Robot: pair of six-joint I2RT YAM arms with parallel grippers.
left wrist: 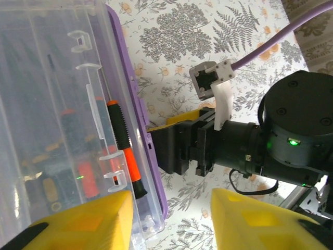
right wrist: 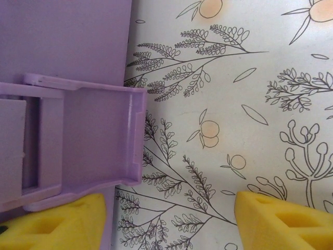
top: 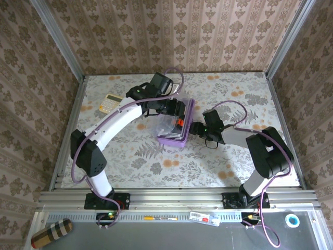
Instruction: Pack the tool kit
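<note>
Screwdrivers (left wrist: 126, 151) lie in the purple case (top: 174, 139), centre frame, clear lid (left wrist: 52, 104) still partly raised; latching looks undone, with left gripper (left wrist: 169, 211) and right gripper (right wrist: 169, 219) parted, empty

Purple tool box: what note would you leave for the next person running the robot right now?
Left gripper: open, straddling the purple case along its long edge.
Right gripper: open, beside the case's handle.
Done: screwdrivers lie inside, under the clear lid.
Left: make sure the lid is snapped shut; it's still partly raised.
</note>
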